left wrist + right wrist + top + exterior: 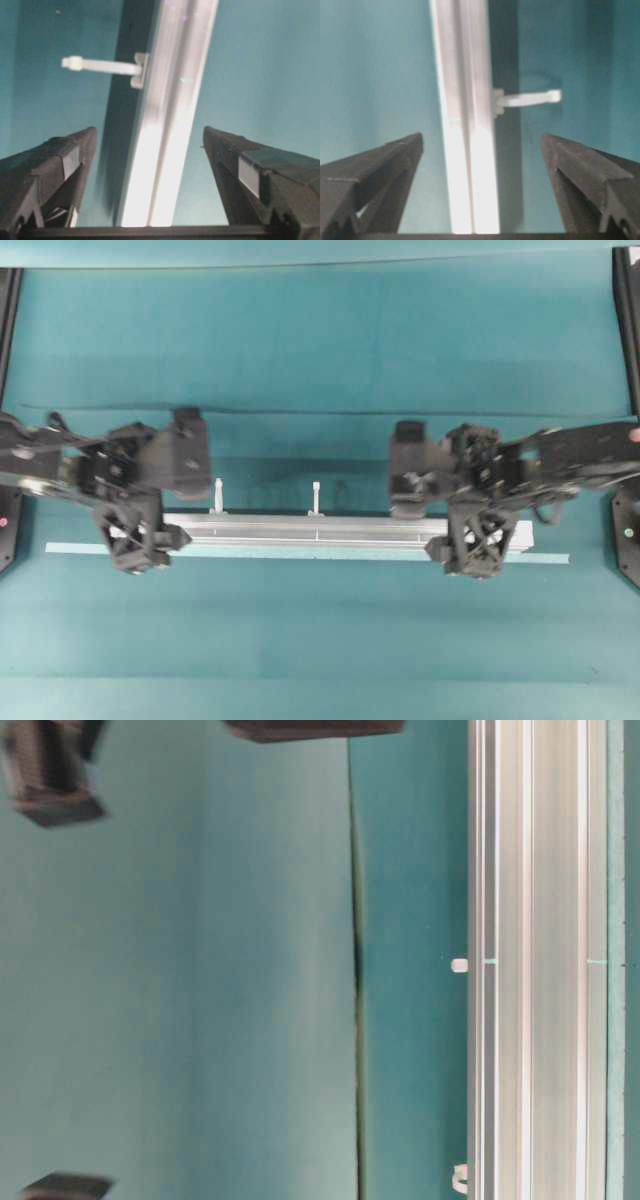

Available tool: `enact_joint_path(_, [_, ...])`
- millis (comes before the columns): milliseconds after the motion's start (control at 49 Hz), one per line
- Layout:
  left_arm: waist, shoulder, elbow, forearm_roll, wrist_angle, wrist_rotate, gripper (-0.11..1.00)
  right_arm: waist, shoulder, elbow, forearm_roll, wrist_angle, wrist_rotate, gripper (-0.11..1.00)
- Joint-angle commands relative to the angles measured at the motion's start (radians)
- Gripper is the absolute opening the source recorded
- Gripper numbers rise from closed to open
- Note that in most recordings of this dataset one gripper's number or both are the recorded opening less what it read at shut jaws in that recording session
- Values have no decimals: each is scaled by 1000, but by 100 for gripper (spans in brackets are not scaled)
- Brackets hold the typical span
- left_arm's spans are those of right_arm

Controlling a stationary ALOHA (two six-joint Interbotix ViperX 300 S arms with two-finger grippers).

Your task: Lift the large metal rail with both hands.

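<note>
From overhead, I see the large metal rail (330,531) lying flat across the teal table (320,350), running left to right. Just beside its near edge lies a thin pale tape strip (300,553). Two small white pegs (218,494) stand along the rail's far side. My left gripper (135,535) sits over the rail's left end, and my right gripper (478,540) sits over its right end.

At table level the picture is turned sideways. The rail (530,960) runs as a grooved silver band up the right side, with two white pegs (459,965) poking out of its edge. Dark blurred arm parts show at the top and bottom left corners.

In the left wrist view, the left gripper (149,137) is spread wide, its two black fingers (65,160) on either side of the rail (170,130) without touching it. A white peg (102,65) juts sideways.

In the right wrist view, the right gripper (482,142) is likewise spread wide, fingers (580,170) clear of the rail (467,130) running between them. Another white peg (527,98) sticks out to the right.
</note>
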Motion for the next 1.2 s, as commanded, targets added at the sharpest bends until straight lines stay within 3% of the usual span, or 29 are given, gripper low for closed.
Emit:
enact_joint_path(0, [0,-69,-3,0,2,2,90,-5,-41,-15,-5,0,3,96])
enact_joint_path(286, [2,-210,-2,0,3,0,90,-23,-156,-15,-60,-6,3,96])
enact_joint_path(592, [2,-295,-3,0,-15,-2,90,-26,-216,-15,-64,-28,3,96])
enact_joint_path(980, [-3,-433,12,0,-201,3,90,-35,-365,35,-64,-275,-3,96])
enact_joint_path(1184, [-3,-509,26,2,-261,3,90,-37,-439,71,-64,-314,-3,96])
